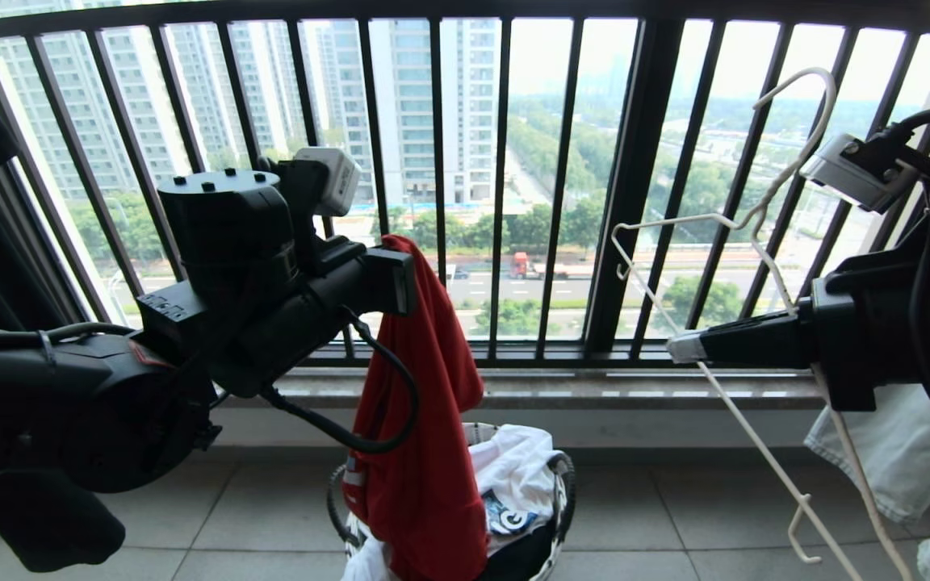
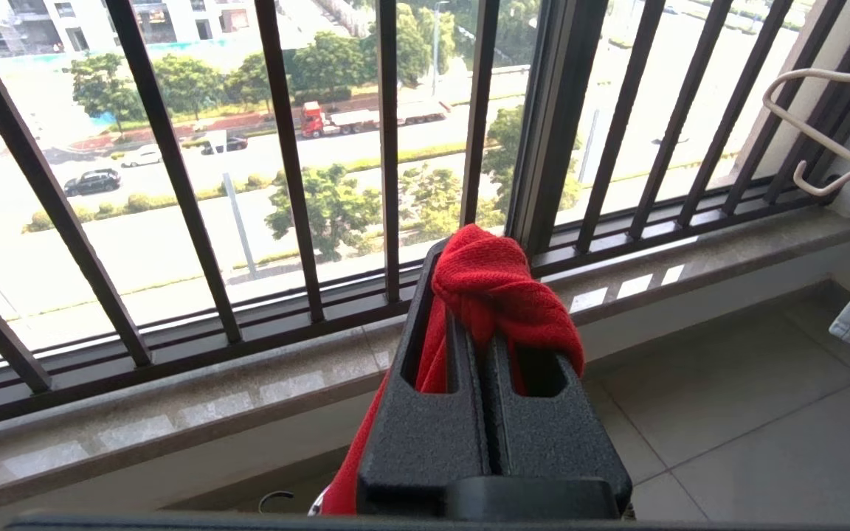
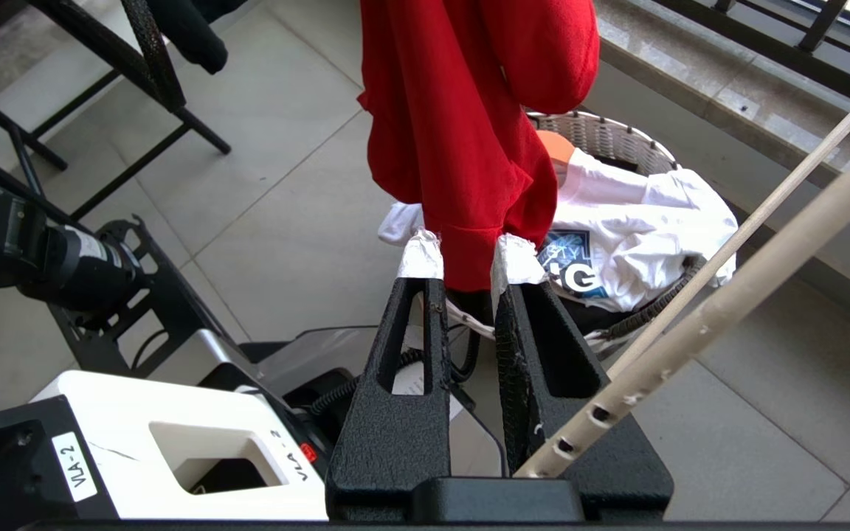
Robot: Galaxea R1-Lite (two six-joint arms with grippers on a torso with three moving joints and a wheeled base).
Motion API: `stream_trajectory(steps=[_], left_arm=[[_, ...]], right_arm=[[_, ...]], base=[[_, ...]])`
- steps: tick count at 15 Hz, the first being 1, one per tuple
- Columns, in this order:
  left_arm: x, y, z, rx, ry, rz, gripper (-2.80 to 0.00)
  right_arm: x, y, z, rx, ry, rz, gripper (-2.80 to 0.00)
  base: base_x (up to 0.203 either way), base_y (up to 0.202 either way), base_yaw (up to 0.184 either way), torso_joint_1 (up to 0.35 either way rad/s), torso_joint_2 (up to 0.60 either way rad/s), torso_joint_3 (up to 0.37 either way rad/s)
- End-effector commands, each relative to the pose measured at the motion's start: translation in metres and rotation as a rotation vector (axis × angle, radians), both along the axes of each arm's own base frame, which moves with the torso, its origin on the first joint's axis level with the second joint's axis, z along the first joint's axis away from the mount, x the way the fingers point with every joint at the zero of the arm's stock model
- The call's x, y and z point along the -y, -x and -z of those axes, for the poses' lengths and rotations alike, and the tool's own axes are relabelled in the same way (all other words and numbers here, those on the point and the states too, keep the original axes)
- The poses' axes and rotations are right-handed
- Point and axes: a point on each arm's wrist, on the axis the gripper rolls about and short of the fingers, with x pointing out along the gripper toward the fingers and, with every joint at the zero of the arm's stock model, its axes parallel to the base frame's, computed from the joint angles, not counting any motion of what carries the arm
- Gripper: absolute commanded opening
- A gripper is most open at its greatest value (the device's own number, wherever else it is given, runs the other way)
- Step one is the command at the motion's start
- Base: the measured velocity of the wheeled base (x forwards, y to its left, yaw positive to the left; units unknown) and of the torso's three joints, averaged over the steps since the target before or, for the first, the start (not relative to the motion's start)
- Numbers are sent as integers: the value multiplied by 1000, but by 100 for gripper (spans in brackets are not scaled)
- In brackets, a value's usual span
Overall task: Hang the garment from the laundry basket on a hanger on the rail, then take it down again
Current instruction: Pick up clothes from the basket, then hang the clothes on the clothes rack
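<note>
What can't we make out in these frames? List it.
- Clothes rail: in no view.
- Garment print: in the head view it is hidden in the garment's own folds as it hangs from the left gripper.
- Laundry basket: in the head view the base is cut by the lower edge and the front is covered by the garment.
- Hanger: its lower arm runs out of the head view's bottom edge.

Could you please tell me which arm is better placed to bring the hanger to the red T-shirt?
The right. The white wire hanger runs alongside the right end effector, while the left end effector is shut on the red T-shirt, holding it above the laundry basket.
</note>
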Motion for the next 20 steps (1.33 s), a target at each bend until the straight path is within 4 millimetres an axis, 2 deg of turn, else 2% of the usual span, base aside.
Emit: stream_trajectory(steps=[1,3,7,11,14,18,20], left_arm=[[2,-4,-2,7,7,-14,-280],[2,-7,-7,-39,-18,-103,-280],[3,-15,-15,-51,-19,-263,-280],[8,-27,-23,-42,4,-409,-280],[13,-36,-32,-22,62,-493,-280],[34,-53,-11,-62,78,-477,-280],[44,-64,-8,-63,122,-454,-280]], right_arm=[[-4,0,2,-10,3,-19,-280],[-6,2,1,-12,1,-30,-280],[-22,12,3,-28,9,-116,-280],[-48,31,9,-114,29,-252,-280],[-51,35,8,-134,23,-267,-280],[-56,44,7,-162,-4,-330,-280],[-57,45,8,-185,-18,-361,-280]], base=[[0,0,0,0,0,0],[0,0,0,0,0,0],[0,0,0,0,0,0],[0,0,0,0,0,0],[0,0,0,0,0,0],[0,0,0,0,0,0],[0,0,0,0,0,0]])
